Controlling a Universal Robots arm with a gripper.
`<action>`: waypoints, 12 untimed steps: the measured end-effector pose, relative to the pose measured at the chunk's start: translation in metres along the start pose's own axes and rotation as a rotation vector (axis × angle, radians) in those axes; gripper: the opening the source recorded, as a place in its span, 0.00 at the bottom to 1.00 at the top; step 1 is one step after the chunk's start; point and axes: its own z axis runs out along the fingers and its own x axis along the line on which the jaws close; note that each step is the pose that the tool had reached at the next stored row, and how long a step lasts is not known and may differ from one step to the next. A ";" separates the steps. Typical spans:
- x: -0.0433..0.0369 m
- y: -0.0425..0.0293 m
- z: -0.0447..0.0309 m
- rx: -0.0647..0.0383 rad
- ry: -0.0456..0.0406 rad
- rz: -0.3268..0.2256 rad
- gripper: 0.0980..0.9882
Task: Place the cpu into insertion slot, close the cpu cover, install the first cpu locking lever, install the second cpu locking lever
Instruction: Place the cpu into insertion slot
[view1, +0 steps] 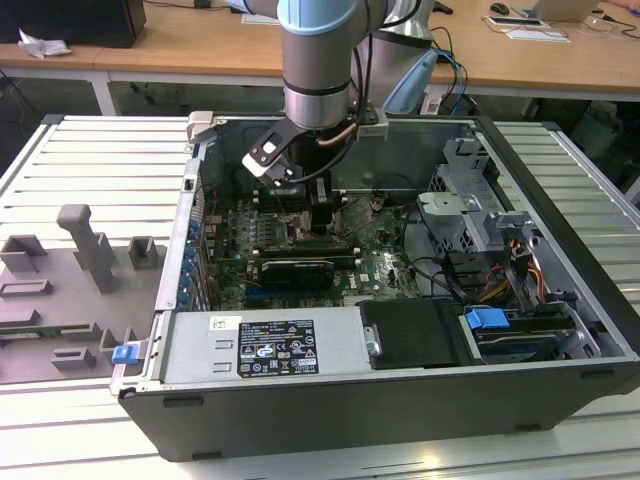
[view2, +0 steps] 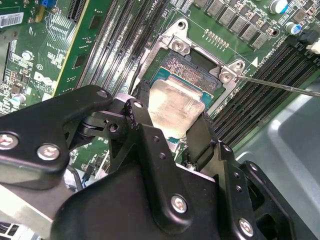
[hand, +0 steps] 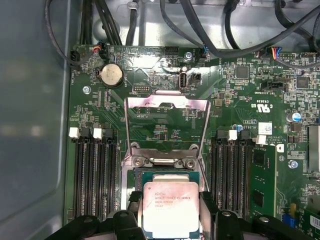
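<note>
Here the claw (hand: 170, 202) was clenched on the cpu (hand: 170, 215), one finger against each of two opposite edges, so the chip lay directly between them (pale silvery face up, print showing). It sat square over the slot (view2: 184, 65), not yet down in it. Beyond, the cover (hand: 166, 103) stood tilted up, open.
</note>
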 end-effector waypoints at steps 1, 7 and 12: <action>0.0000 0.0000 0.0004 0.000 -0.0001 0.000 0.50; 0.0004 -0.0002 0.0026 0.000 -0.0001 0.000 0.50; 0.0005 -0.0003 0.0045 0.000 0.0000 0.000 0.50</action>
